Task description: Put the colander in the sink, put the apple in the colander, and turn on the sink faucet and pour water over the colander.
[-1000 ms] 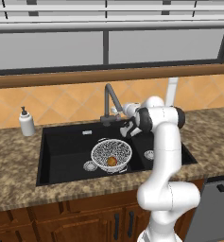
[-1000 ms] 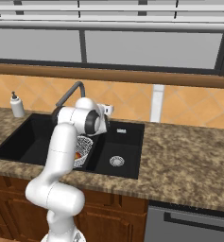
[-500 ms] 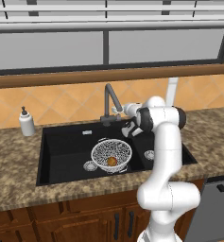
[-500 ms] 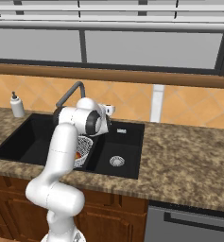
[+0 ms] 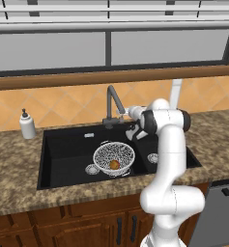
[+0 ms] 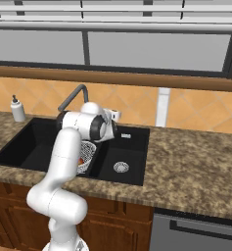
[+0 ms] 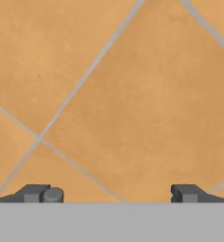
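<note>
While the colander [image 5: 114, 158] sits in the large basin of the sink [image 5: 67, 149] with the apple [image 5: 115, 164] resting at its bottom, the remaining work looks to be the sink faucet [image 5: 112, 103]. The faucet rises from the back edge of the sink, near the middle, its bent spout reaching forward and toward the right. The claw [image 7: 112, 194] is close beside the faucet's base, facing the orange wall tiles [image 7: 132, 94]; its fingertips stand wide apart and hold nothing. The faucet is rigid metal, probably smooth, so the small side lever is the likely place to push, though it is too small here to make out clearly.
</note>
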Available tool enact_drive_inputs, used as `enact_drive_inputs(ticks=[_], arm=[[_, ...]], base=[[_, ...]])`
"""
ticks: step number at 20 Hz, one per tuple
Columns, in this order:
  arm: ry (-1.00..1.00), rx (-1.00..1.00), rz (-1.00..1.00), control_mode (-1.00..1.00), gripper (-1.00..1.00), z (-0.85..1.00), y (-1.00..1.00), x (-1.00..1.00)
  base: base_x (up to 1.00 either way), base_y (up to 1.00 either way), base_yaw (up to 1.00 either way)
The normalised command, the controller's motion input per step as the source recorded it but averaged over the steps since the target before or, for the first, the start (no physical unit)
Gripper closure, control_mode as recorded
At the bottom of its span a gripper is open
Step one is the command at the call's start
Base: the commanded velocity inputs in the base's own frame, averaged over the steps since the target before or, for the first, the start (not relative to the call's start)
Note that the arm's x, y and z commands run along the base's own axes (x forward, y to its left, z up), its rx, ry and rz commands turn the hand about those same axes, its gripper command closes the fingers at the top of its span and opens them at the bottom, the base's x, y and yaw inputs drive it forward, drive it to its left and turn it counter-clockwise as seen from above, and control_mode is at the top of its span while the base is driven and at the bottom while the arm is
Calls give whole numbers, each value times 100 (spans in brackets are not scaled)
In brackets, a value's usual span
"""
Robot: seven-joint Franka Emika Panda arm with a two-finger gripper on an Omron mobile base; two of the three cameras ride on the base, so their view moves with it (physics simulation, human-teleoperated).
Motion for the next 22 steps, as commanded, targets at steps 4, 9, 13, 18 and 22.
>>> enact_drive_inputs(ticks=[4, 9, 13, 18, 22], arm=[[0, 5, -1, -100, -100, 0, -87, 18], [0, 5, 0, -100, -100, 0, -85, 16], [0, 4, 0, -100, -100, 0, -86, 13], [0, 3, 0, -100, -100, 0, -85, 11], [0, 3, 0, -100, -100, 0, -85, 3]], base=[[0, 0, 0], [0, 0, 0], [0, 0, 0], [0, 0, 0], [0, 0, 0]])
